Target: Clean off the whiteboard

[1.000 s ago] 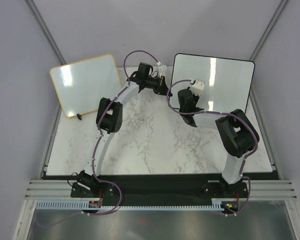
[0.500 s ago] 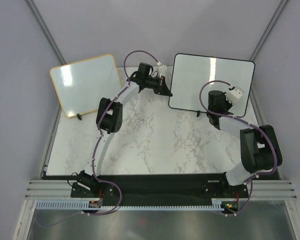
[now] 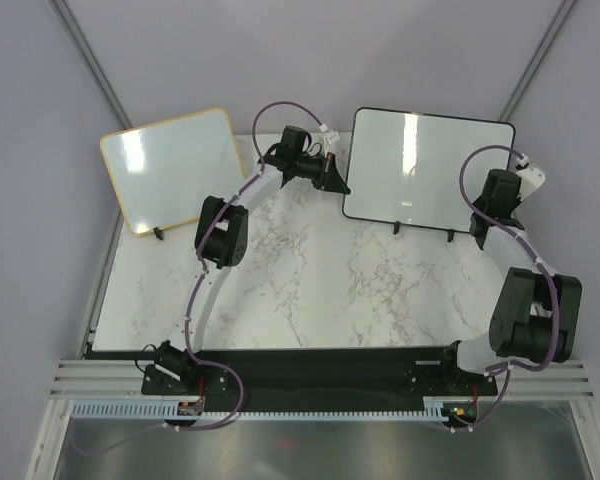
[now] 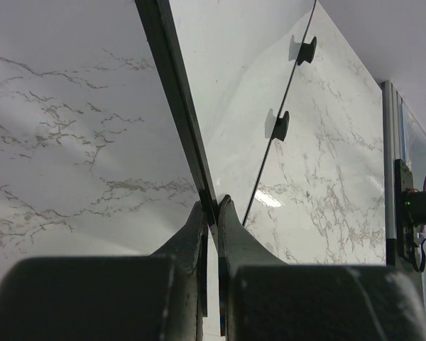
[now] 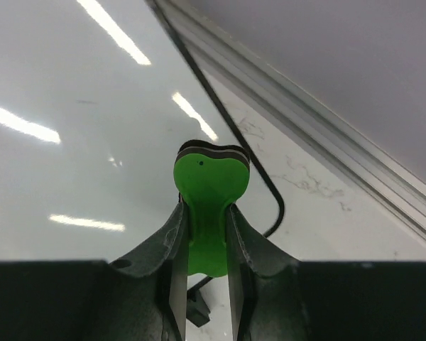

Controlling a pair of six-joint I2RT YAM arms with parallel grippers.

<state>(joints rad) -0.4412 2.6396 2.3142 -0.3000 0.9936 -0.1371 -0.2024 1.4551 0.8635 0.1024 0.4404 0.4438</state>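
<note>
Left fingers (image 4: 190, 238) pinch whiteboard (image 3: 425, 165) edge; right fingers' (image 5: 172, 245) green eraser (image 5: 207, 188) seemingly touches it.

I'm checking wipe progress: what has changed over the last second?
The right claw, shut on the green eraser, swept rightward from the left part of the whiteboard to its right edge; the board nudged slightly right. The left claw stays clamped on its left edge; the tan-framed board hasn't moved.
</note>
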